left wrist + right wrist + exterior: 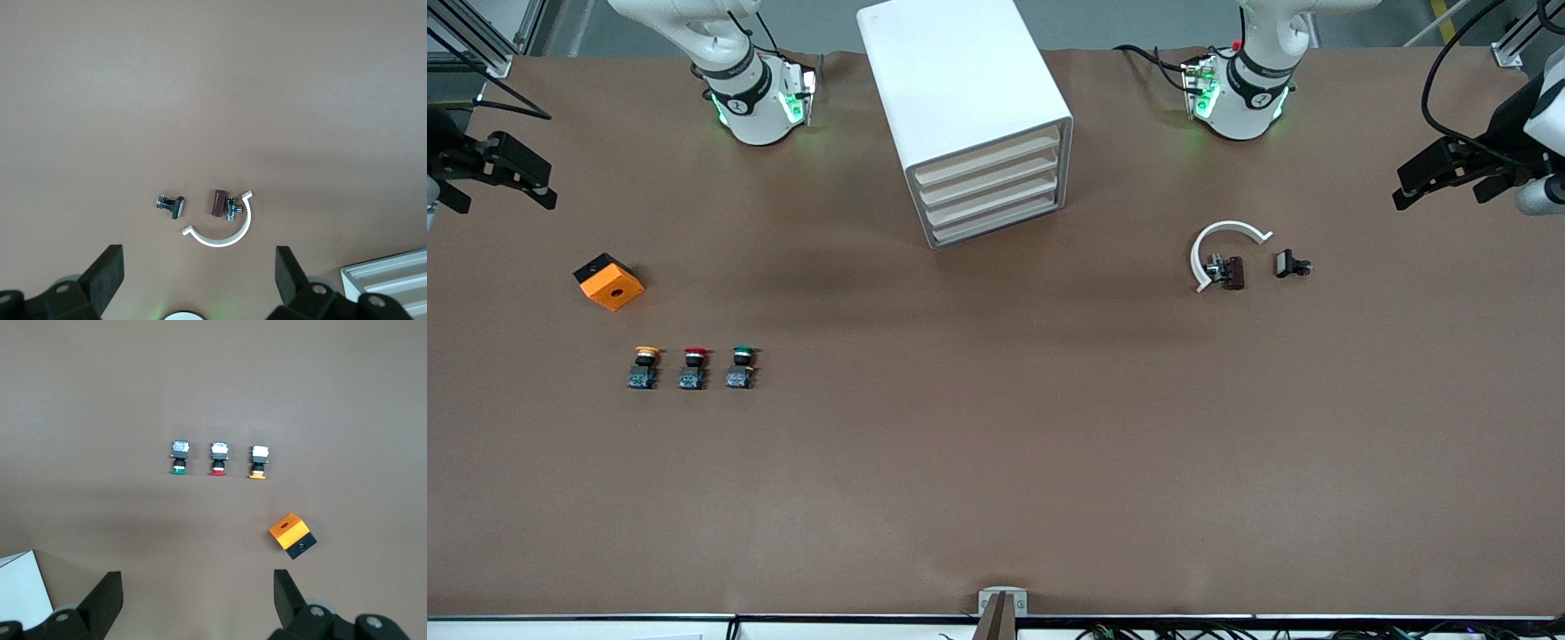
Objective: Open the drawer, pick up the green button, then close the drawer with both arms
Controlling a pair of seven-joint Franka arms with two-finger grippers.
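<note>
The white cabinet (960, 98) stands between the two arm bases, and all four of its beige drawer fronts (989, 191) are shut. The green-capped button (741, 366) stands on the table in a row with a red-capped one (693, 366) and a yellow-orange-capped one (643, 366). The green button also shows in the right wrist view (179, 458). My right gripper (503, 188) is open and empty, high over the right arm's end of the table; it also shows in the right wrist view (198, 597). My left gripper (1448, 191) is open and empty, high over the left arm's end; it also shows in the left wrist view (200, 273).
An orange block (608, 281) with a black base lies farther from the camera than the buttons. Toward the left arm's end lie a white C-shaped ring (1221, 242), a brown part (1232, 273) and a black clip (1289, 264). The ring also shows in the left wrist view (227, 237).
</note>
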